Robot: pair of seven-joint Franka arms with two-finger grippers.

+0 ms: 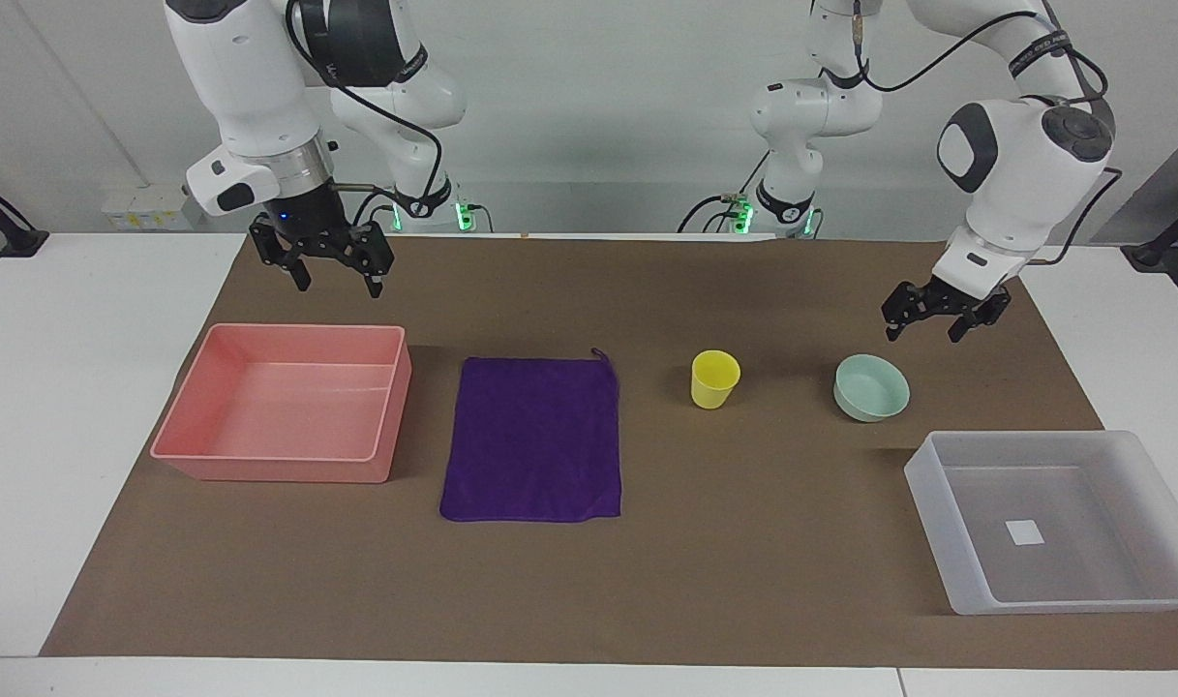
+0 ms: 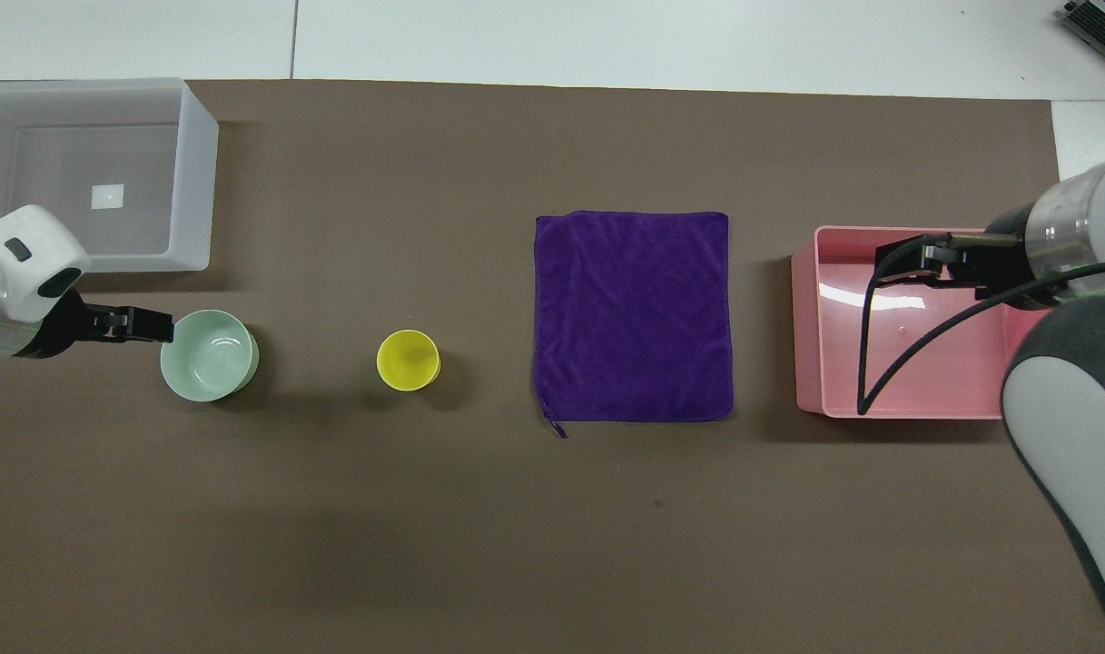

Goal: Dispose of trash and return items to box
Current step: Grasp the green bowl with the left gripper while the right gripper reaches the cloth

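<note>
- The mint-green bowl [image 1: 871, 387] sits upright on the brown mat [image 1: 763, 581], nearer to the robots than the translucent grey box [image 1: 937, 499] and toward the left arm's end of the table.
- The yellow cup [image 1: 715, 378] stands upright beside the bowl, toward the middle of the table, between the bowl and the purple cloth [image 1: 533, 439].
- Both look like thin moulded plastic: probably light, stiff and a little slick, so each may slide or tip if nudged from 1 side.
- Best hold for the bowl, as I judge it: 1 finger inside and 1 outside the rim, pinching the wall, since the bowl seems too wide to straddle comfortably.
- The cup looks narrow enough to be clasped across its body, or pinched at the rim.
- The box is empty apart from a white sticker [image 1: 1024, 531] on its floor, so neither of the 2 items is stowed yet.
- The left gripper [image 1: 947, 322] hangs over the mat, above the bowl's rim on the side away from the cup; its jaws stand apart and hold nothing, wrist tilted downward.
- The right gripper [image 1: 335, 271] hovers above the pink bin [image 1: 259, 465], fingers spread and empty, pointing straight down.
</note>
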